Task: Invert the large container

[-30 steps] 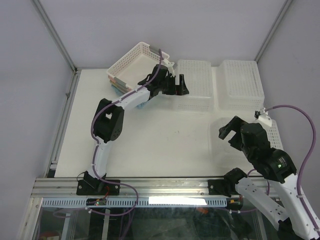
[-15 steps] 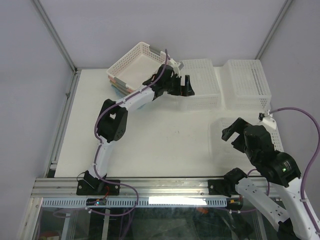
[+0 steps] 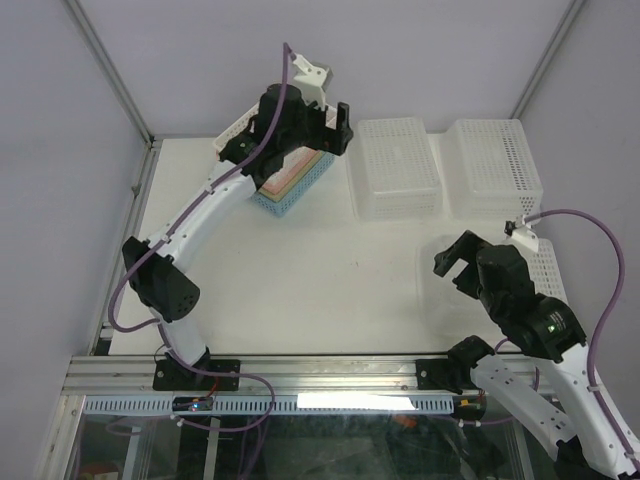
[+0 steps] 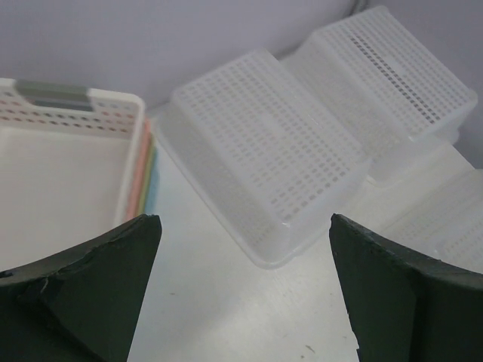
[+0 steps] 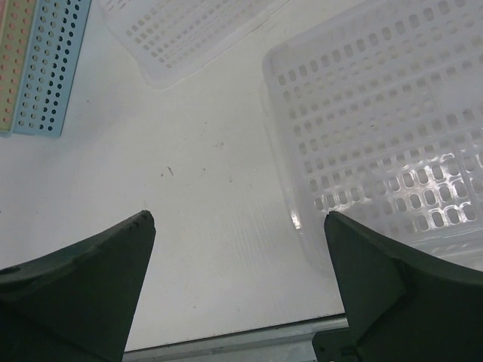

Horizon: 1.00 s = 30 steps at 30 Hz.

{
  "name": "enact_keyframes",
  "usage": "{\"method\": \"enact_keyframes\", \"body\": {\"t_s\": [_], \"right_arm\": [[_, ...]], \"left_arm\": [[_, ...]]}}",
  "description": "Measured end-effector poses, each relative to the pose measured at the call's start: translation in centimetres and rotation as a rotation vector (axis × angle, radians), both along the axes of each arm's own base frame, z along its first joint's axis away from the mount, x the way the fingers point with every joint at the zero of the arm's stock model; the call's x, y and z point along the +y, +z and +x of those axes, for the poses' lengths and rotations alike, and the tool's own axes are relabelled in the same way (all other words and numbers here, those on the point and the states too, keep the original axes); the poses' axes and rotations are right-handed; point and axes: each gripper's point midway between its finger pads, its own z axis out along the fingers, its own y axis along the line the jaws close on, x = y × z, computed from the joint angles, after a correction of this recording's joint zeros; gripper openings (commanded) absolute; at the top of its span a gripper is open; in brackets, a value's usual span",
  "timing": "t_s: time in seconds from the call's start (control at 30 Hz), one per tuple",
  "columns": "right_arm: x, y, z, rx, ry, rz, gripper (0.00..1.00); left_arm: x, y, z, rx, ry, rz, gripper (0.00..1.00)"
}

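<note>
The large container [image 3: 545,270] sits at the bench's [image 3: 300,280] right edge, towards the near right corner, and the right arm covers most of it in the overhead view. Only a faint left rim and a perforated strip on the right show there. The right wrist view cuts it off at the frame's right and top edges. It is clear, glossy plastic [image 5: 377,128], rectangular with rounded corners and pierced by rows of small oblong slots. Its long axis seems to run left to right along the near edge. Whether its mouth faces up or down I cannot tell.

The right end effector [image 3: 455,270] hangs over the container's left rim with its dark fingers spread wide, gripping nothing.

The left end effector [image 3: 335,135] is raised over the far left corner, also spread wide and empty. It hides much of a stack of nested baskets [image 3: 290,195]. The top one is white [image 4: 60,181] with a grey handle [image 4: 53,92], and pink, green and blue rims show below it.

Two translucent white perforated baskets lie bottom up along the far edge, one at the middle [image 3: 395,165] and one towards the right [image 3: 495,165]. Their long sides run far to near.
</note>
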Motion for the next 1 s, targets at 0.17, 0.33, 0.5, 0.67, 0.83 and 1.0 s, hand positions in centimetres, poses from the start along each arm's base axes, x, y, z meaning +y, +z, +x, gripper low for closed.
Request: {"method": "enact_keyframes", "body": {"t_s": [0.17, 0.33, 0.5, 0.67, 0.83, 1.0], "right_arm": [[0.5, -0.5, 0.3, 0.002, 0.020, 0.005, 0.99], [0.6, -0.4, 0.3, -0.002, 0.024, 0.007, 0.99], [0.2, 0.0, -0.2, -0.028, 0.019, 0.019, 0.99], [-0.1, 0.0, -0.4, -0.033, 0.014, 0.017, 0.99], [-0.1, 0.0, -0.4, -0.031, 0.013, 0.015, 0.99], [-0.1, -0.1, -0.4, -0.027, 0.013, 0.012, 0.99]], "left_arm": [[6.6, 1.6, 3.7, -0.037, 0.122, 0.042, 0.99], [10.0, -4.7, 7.8, 0.077, 0.185, 0.159, 0.99], [9.2, -13.5, 8.2, 0.250, 0.141, 0.286, 0.94], [9.4, -16.1, 7.4, 0.318, 0.118, 0.335, 0.76], [9.3, -15.8, 7.5, 0.314, 0.114, 0.330, 0.56], [9.2, -15.9, 7.4, 0.318, 0.106, 0.324, 0.29]]}}
